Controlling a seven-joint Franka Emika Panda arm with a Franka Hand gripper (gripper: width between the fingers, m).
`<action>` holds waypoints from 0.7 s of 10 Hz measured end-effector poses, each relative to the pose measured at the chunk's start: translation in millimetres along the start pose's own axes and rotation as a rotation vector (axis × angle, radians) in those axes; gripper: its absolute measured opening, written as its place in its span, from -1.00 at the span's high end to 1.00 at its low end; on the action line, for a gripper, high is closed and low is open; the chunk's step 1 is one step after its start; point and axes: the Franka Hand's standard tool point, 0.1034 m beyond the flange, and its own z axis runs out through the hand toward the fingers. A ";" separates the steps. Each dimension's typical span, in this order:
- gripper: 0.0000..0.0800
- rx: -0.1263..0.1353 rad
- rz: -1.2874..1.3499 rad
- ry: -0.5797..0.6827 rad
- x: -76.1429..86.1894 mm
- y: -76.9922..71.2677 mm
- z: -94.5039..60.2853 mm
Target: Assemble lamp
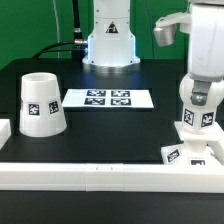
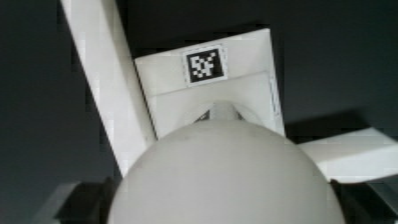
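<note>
My gripper (image 1: 198, 108) is at the exterior view's right, shut on the white lamp bulb (image 1: 197, 122), which carries marker tags. It holds the bulb upright over the square flat base (image 1: 187, 152), close to it or touching; I cannot tell which. In the wrist view the bulb's round head (image 2: 217, 165) fills the frame between the dark fingers (image 2: 68, 205), and its stem points at the base (image 2: 231, 85) below its tag. The tapered shade (image 1: 44, 104) stands wide end down at the exterior view's left, well apart from the gripper.
The marker board (image 1: 107, 98) lies flat mid-table. A long white border rail (image 1: 100, 175) runs along the front edge, right by the base, and shows in the wrist view (image 2: 98, 70). The robot's pedestal (image 1: 108, 40) stands at the back.
</note>
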 end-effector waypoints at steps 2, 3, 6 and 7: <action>-0.44 0.006 0.264 0.004 0.0 -1.1 0.1; -0.44 0.017 0.377 0.009 0.1 -1.4 0.0; -0.44 0.036 0.662 0.004 -0.1 -3.0 0.0; -0.44 0.036 0.723 0.003 0.0 -3.1 0.0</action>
